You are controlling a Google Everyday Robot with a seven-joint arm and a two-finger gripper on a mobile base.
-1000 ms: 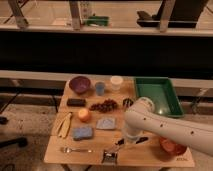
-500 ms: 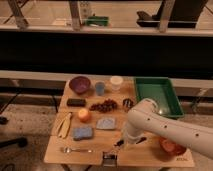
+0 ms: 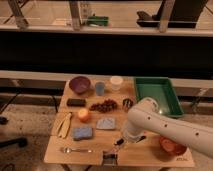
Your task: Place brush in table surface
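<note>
Where the wooden table surface meets its front edge, the hand clamps the brush.

Your worktop is light-brown wood, matt, smooth-looking. The arm's shell reads as glossy white plastic; its hand sits low at the worktop's front edge, white with dark fingertips. The brush just below it shows a dark head. You have a green plastic tray, a silvery metal fork, and a purple bowl with a dull finish.
</note>
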